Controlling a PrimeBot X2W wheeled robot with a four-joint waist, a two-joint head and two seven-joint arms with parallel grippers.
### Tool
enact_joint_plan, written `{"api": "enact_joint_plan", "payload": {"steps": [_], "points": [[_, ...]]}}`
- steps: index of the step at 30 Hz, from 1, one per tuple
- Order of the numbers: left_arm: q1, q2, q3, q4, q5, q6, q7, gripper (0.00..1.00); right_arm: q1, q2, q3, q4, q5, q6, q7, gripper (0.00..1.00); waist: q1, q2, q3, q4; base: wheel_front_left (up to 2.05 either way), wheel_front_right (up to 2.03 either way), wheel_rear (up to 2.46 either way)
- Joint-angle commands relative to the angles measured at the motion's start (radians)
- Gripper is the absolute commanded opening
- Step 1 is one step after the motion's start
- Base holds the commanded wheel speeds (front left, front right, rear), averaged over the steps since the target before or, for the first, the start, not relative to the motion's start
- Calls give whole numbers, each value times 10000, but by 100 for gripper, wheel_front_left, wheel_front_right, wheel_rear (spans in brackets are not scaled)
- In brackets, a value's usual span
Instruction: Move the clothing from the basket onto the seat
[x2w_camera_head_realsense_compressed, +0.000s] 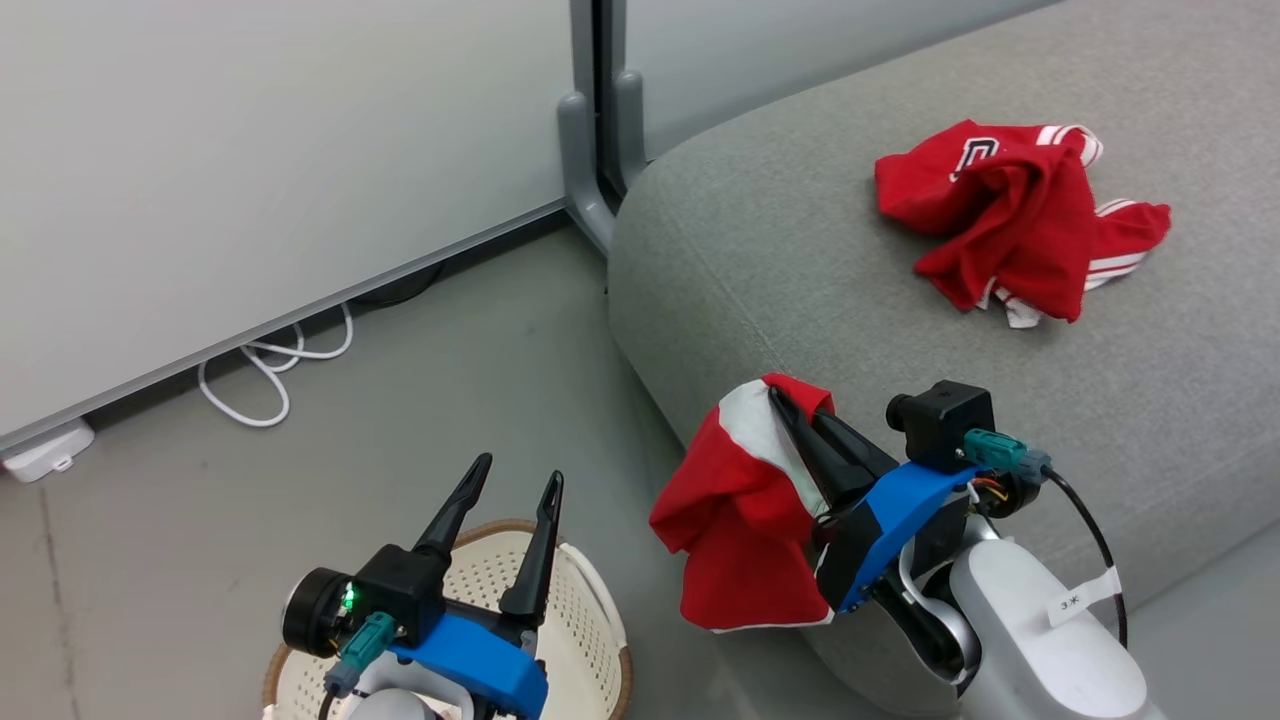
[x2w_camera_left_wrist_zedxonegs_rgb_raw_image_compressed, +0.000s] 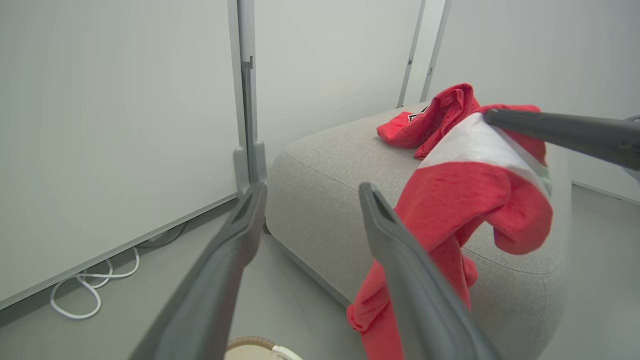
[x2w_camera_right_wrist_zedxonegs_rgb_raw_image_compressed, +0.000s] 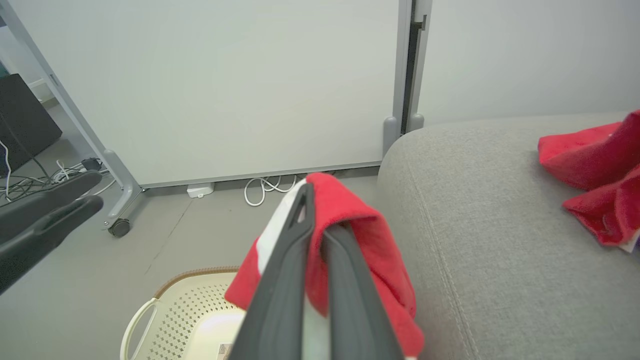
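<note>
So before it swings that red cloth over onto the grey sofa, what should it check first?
1. Right gripper shut on the plain red garment with a broad white band: ok.
2. Garment lifted clear of the cream perforated plastic basket: ok.
3. Garment above the grey woven-fabric sofa: not ok, it hangs beside the rounded edge.
4. Bare landing fabric short of the crumpled red jersey: ok.
5. Left gripper open, apart from the garment: ok.
6. Basket emptied: cannot tell, its bottom is partly hidden.
</note>
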Motion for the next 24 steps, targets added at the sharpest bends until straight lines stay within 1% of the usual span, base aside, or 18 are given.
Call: {"api": "enact_joint_plan", "payload": {"steps": [1, 6, 11, 17, 24], "points": [[113, 32, 83, -66, 6, -19, -26, 100, 36, 13, -15, -24, 13, 5, -58, 0, 0, -1, 67, -487, 0, 0, 0], [113, 65, 163, -88, 50, -20, -26, 100, 85, 44, -45, -20, 32, 5, -92, 0, 0, -1, 161, -1054, 0, 0, 0], [1, 87, 130, -73, 100, -20, -26, 100, 141, 46, -73, -1, 59, 5, -107, 0, 0, -1, 253, -1402, 0, 0, 0], [-96, 125, -51, -7, 74, -21, -26, 100, 154, 49, -137, 22, 78, 5, -176, 0, 0, -1, 332, -1523, 0, 0, 0], [-231, 161, -127, 4, 15, -21, -26, 100, -54, 121, -333, 46, 97, 5, -110, 0, 0, -1, 423, -1440, 0, 0, 0]]}}
